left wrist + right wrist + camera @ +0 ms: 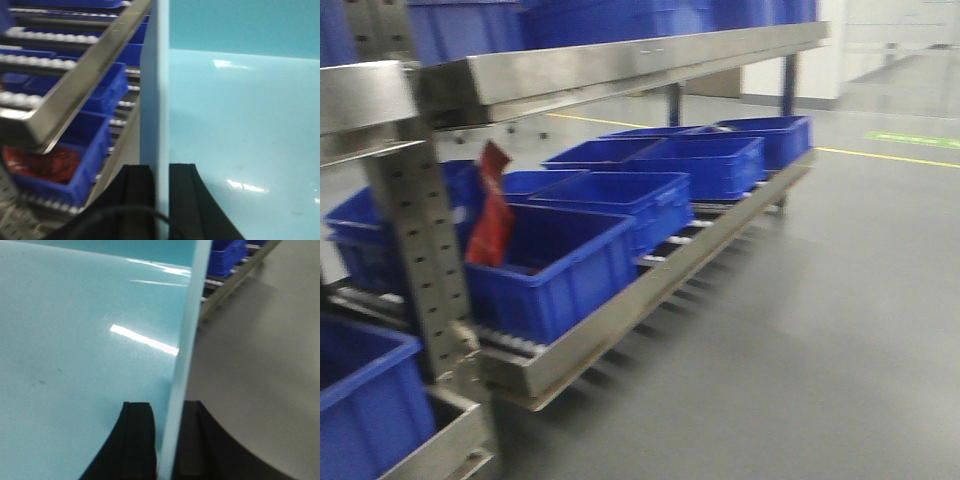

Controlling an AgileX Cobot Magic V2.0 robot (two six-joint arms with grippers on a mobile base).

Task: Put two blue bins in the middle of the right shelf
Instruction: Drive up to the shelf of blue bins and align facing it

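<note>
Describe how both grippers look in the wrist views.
Left gripper: two matte black fingers, flat inner faces, outer edges curving outward toward the base; a thin black cable loops across below. Right gripper: the same black, curved fingers; no cable visible.

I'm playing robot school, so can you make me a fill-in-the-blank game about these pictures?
The bins on the low shelf are dark ___. The packet standing in the nearest bin is ___. The left gripper and right gripper each pinch a wall of the pale bin between ___ black fingers. Missing words: blue, red, two.
</note>
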